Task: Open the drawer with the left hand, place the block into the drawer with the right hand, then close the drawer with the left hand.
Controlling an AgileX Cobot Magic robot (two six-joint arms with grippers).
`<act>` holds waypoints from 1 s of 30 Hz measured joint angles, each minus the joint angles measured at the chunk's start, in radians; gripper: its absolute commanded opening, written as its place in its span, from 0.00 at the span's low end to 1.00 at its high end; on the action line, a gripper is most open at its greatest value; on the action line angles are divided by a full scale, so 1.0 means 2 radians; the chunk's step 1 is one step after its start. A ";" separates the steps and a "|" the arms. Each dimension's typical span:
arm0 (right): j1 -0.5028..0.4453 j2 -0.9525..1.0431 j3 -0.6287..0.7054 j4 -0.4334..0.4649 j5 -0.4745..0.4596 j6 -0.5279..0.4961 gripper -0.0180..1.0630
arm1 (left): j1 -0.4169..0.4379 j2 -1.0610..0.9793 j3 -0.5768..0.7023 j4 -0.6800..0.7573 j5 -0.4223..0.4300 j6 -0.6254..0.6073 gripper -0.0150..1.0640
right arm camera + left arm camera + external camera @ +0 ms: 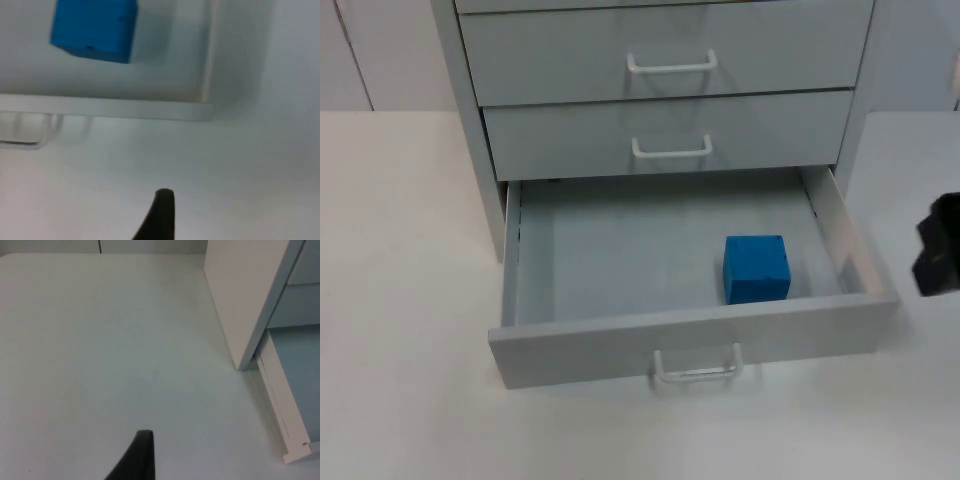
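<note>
Since the blue block (756, 268) is already sitting on the floor of the open drawer (620, 260), toward its right front corner and just behind the front panel, what's left by my read is the closing push, and that's the left arm's job. The block is basically a cube, so no real long axis; its faces sit nearly square to the drawer walls, maybe turned a hair. In the right wrist view the same block (94, 29) shows just past the drawer's front panel and right wall.

The drawer is the bottom one of the grey cabinet (470, 120), pulled well out, long axis running 9 to 3 in the top view, so it has to travel toward 12 to shut. Its white handle (697, 364) sits on the front face at about 6 o'clock from the block.

The right gripper (938, 255) is off at roughly 3 o'clock from the block, outside the drawer's right wall and clear of it, holding nothing that I can see; can't tell if its fingers are apart or together. It's on the move.

The left gripper (142, 455) is over bare table (100, 340) to the left of the cabinet, with the drawer's left wall (280, 410) near it, so the handle lies around 3 to 4 o'clock from that arm. Whether it's released or clenched, I honestly can't tell.
</note>
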 measured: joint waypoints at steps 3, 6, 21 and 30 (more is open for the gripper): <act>-0.039 -0.008 0.000 0.045 0.011 -0.055 0.74 | 0.000 0.000 0.000 -0.001 0.000 0.000 0.99; -0.098 -0.020 0.000 0.101 0.035 -0.125 0.74 | 0.000 0.000 0.000 -0.002 0.000 0.000 0.99; -0.223 -0.102 0.000 0.116 0.112 -0.160 0.74 | 0.000 0.000 0.000 -0.049 0.000 0.047 0.99; -0.227 -0.104 0.001 0.116 0.124 -0.185 0.74 | 0.000 0.000 0.000 -0.071 0.003 0.076 0.81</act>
